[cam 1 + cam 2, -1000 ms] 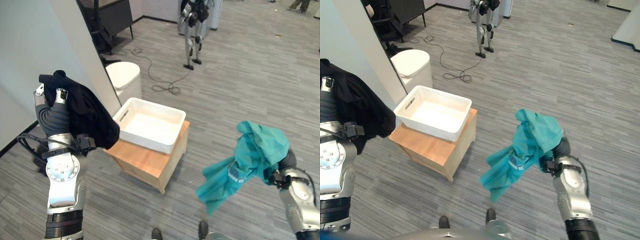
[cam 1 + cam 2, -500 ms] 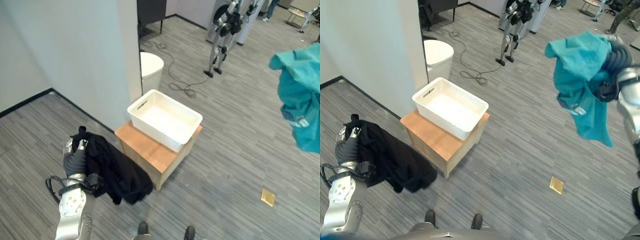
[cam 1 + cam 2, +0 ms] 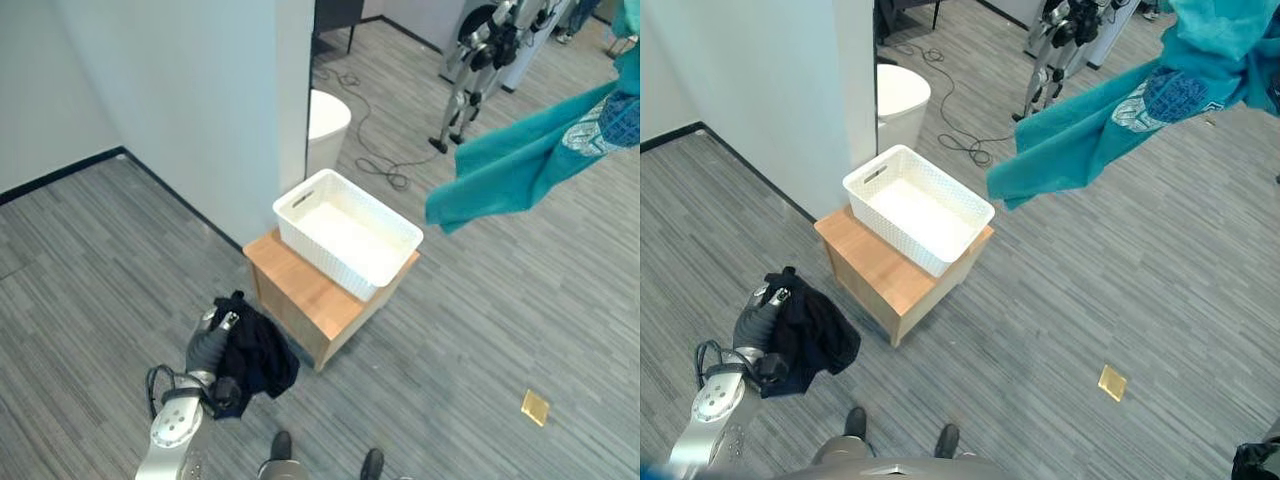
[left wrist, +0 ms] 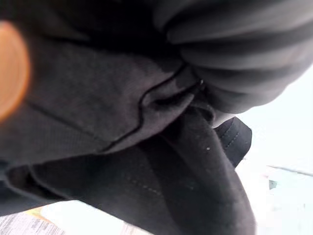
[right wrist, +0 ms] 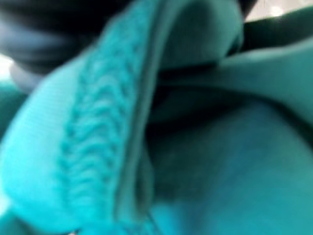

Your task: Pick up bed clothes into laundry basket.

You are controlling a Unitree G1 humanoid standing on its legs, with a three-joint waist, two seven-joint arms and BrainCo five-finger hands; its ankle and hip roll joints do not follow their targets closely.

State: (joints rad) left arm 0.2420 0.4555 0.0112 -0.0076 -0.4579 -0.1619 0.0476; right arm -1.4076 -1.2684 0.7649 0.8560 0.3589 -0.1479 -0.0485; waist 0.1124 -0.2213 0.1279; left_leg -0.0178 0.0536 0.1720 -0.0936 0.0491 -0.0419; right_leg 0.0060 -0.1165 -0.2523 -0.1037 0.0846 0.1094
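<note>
On wooden stand: white laundry basket (image 3: 349, 238), stand (image 3: 312, 300).
Left hand (image 3: 208, 347): fingers clutch black garment (image 3: 255, 352), low beside stand.
Right hand: fingers hidden; teal garment (image 3: 1110, 125) aloft.

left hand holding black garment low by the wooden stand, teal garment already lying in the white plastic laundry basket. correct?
Not quite. The teal garment is not in the white plastic laundry basket; it hangs in the air to its right, as the right eye view shows. The left hand does hold the black garment low by the wooden stand.
</note>
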